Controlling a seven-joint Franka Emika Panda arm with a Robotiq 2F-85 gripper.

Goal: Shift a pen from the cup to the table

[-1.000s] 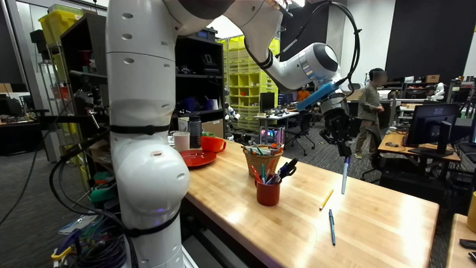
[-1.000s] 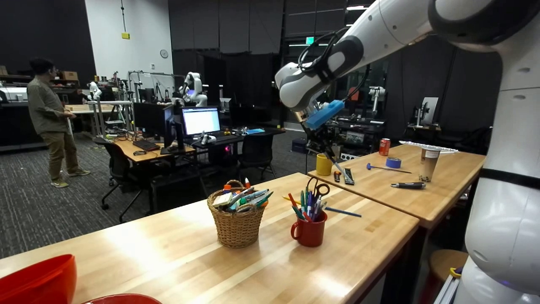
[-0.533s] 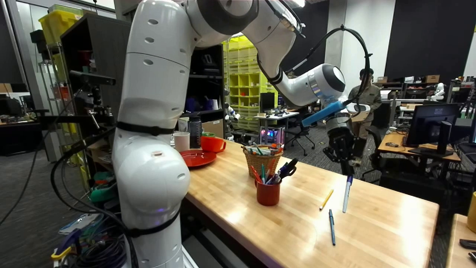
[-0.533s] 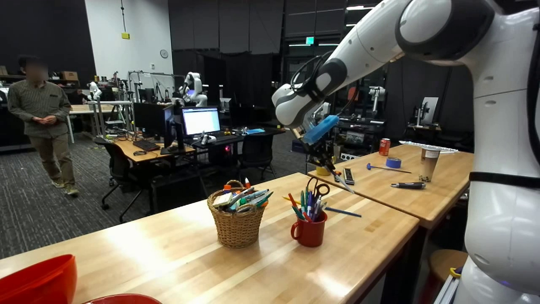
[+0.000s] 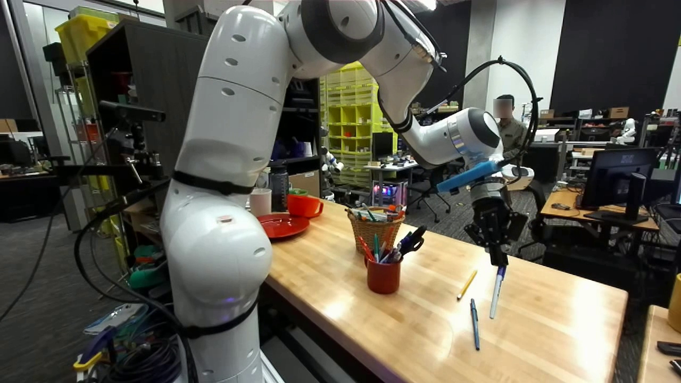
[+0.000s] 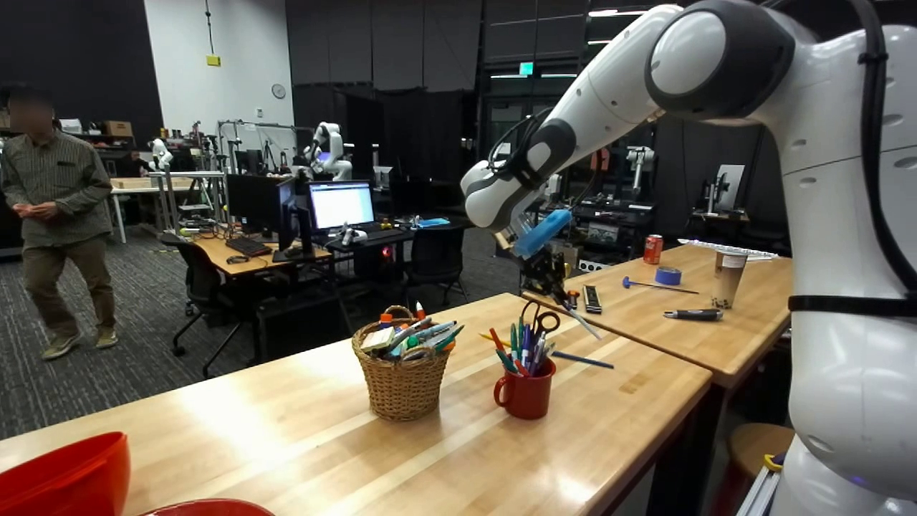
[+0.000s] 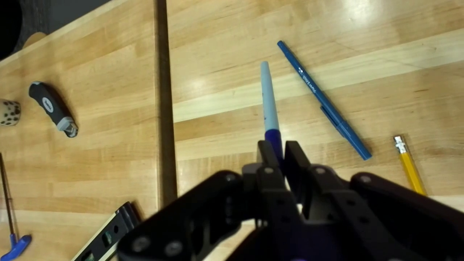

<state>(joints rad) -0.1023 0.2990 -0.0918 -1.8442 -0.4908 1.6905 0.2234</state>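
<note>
My gripper point(image 5: 499, 263) is shut on a pen point(image 5: 497, 293) with a pale blue-grey barrel and a purple end. In the wrist view the fingertips point(image 7: 278, 146) pinch the purple part, and the pale barrel point(image 7: 269, 98) points away from them. The pen hangs tip down, slightly tilted, low over the table point(image 5: 537, 340); I cannot tell whether its tip touches. The red cup point(image 5: 383, 279) stands on the table with several pens and black scissors in it. It also shows in an exterior view point(image 6: 529, 395), well apart from my gripper.
A blue pen point(image 7: 322, 98) and a yellow pencil point(image 7: 411, 170) lie on the table beside the held pen. A wicker basket point(image 6: 402, 387) of markers stands near the cup. A second table point(image 6: 716, 347) with a utility knife point(image 6: 693, 314) adjoins across a narrow gap. A person point(image 6: 57, 186) stands behind.
My gripper has moved down with the pen, bringing its tip closer to the table near the blue pen. The cup and loose items have not moved. The person has walked across the background.
</note>
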